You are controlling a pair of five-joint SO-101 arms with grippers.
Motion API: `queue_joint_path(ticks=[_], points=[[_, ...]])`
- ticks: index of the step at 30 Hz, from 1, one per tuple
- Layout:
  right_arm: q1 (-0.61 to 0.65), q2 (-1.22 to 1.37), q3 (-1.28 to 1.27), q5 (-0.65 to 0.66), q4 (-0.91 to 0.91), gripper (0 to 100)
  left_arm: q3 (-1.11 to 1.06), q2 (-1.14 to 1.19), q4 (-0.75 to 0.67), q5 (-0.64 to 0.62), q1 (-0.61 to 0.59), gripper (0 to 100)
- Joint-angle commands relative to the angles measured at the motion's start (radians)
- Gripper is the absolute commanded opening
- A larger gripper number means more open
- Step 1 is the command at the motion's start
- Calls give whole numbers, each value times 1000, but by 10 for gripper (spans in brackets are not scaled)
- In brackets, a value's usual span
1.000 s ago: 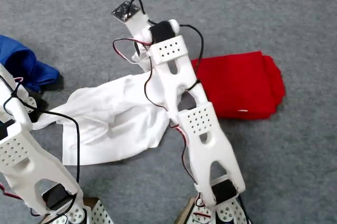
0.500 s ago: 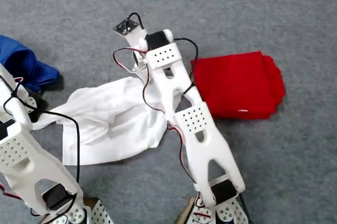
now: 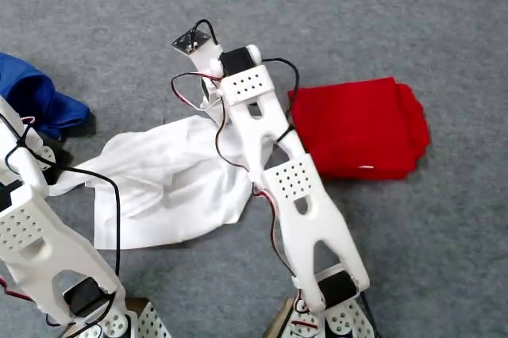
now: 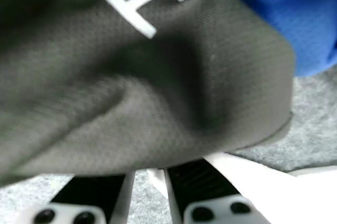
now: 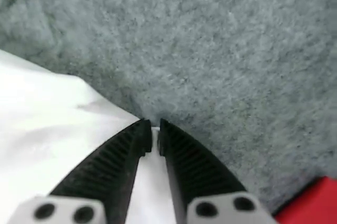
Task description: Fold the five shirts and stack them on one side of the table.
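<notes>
Status: one shirt folded, white shirt in hand.

My right tool [image 5: 152,125] is closed narrow on the far edge of the white shirt [image 3: 167,183], which lies rumpled and unfolded at mid counter [image 3: 413,44]. The red shirt [image 3: 361,128] lies folded just beside it, on the right. The blue shirt [image 3: 36,100] and the black shirt [image 4: 131,77] are bunched at the left edge, near my left tool [image 4: 152,182], which is shut. By my judgement, most of the folding and all of the stacking remain.
</notes>
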State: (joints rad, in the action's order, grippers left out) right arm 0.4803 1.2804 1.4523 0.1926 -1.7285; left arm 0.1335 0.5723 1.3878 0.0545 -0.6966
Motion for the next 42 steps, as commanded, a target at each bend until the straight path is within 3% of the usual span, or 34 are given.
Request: queue_joint_path(ticks=[1, 23, 34, 42], points=[[-42, -7, 68, -28, 12, 24, 12, -8, -63, 6, 20, 19], [-88, -137, 205, -28, -54, 2, 12, -8, -63, 6, 20, 19], [-5, -343, -73, 17, -58, 9, 12, -8, -63, 6, 20, 19], [-8, -372, -213, 84, -55, 207, 12, -8, -63, 6, 20, 19]])
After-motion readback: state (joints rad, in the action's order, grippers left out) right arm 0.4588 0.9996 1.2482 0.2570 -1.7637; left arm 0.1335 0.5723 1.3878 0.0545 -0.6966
